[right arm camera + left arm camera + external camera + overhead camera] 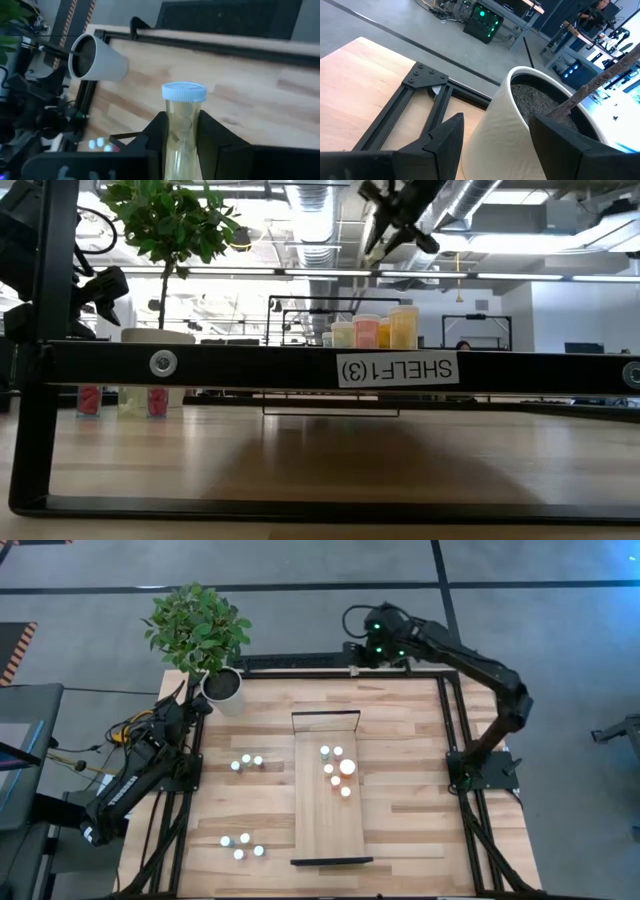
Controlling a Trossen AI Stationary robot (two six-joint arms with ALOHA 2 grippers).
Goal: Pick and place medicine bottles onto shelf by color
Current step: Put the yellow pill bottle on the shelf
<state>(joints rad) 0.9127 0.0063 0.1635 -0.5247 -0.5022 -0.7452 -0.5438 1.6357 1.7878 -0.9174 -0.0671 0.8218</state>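
Pale wood makes up both the bench [400, 790] and the long narrow shelf [315, 830] lying down its middle, a thin black frame at each end. On the half of the shelf farther from the front edge stands a cluster of bottles [337, 768], white-capped, one larger and orange among them. On the bare bench to the left of the shelf sit two more groups — four bottles [242, 844] near the front and three bottles [247, 762] farther back, level with the cluster on the shelf.

At the bench's left edge the left hand [492, 145] waits, its fingers [447, 140] spread apart on either side of the rim of the white plant pot [530, 115] at the back-left corner; whether they touch the pot cannot be told.

Farthest back, the right hand [182, 135] hangs in the air above the rear rail of the bench, just right of the shelf's line. Its fingers are clamped on a clear, yellowish bottle [183, 122] with a pale blue-white cap, held tilted between them.
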